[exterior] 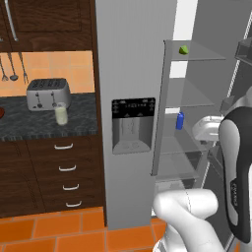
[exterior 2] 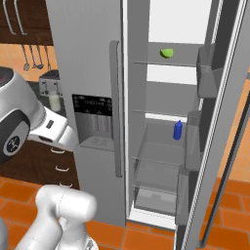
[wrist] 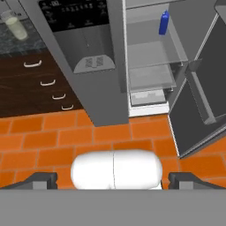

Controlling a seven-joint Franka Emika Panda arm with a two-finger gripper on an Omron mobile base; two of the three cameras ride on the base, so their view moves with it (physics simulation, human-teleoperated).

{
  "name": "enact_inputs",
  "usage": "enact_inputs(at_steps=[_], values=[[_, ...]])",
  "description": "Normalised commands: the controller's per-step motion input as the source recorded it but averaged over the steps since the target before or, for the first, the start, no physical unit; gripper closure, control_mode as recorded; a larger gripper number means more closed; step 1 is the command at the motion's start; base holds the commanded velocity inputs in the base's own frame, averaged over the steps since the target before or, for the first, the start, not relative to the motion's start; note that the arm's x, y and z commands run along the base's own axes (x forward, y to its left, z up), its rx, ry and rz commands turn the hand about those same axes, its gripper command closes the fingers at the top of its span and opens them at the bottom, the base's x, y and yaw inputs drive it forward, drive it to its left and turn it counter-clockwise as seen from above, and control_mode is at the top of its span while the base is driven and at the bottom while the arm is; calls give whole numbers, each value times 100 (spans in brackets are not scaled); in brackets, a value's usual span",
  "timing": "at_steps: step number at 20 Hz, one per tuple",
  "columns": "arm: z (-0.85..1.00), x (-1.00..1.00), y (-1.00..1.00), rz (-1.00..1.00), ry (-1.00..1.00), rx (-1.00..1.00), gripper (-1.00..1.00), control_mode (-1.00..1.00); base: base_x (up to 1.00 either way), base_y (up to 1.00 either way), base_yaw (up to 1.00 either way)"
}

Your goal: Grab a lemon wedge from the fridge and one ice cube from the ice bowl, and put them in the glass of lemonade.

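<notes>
Orange tile floor, dark wood cabinets, and the tall light-grey double-door fridge has its right door swung open. The small yellow-green lemon wedge sits on the top shelf, way up at 12 o'clock from the fingers, which are spread wide, holding nothing, aimed down at the floor. The hand view catches the small blue can on a lower shelf, while the base views also show the wedge's shelf.

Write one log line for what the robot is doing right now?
fridge: right door open | lemon wedge: top shelf, untouched | blue can: lower shelf | glass of lemonade: counter by toaster | claw: open, empty
</notes>
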Motion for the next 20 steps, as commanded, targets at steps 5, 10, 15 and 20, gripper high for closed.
enact_inputs(at_steps=[5, 10, 15, 20], values=[[0, 0, -2, -1, 1, 0, -100, -100, 0, 0, 0], [0, 0, -2, 0, 0, 0, -100, 100, 0, -7, 0], [0, 0, 0, 0, 0, 0, -100, 100, 0, -85, -4], [0, 0, 0, 0, 0, 0, -100, 100, 25, -30, -4]])
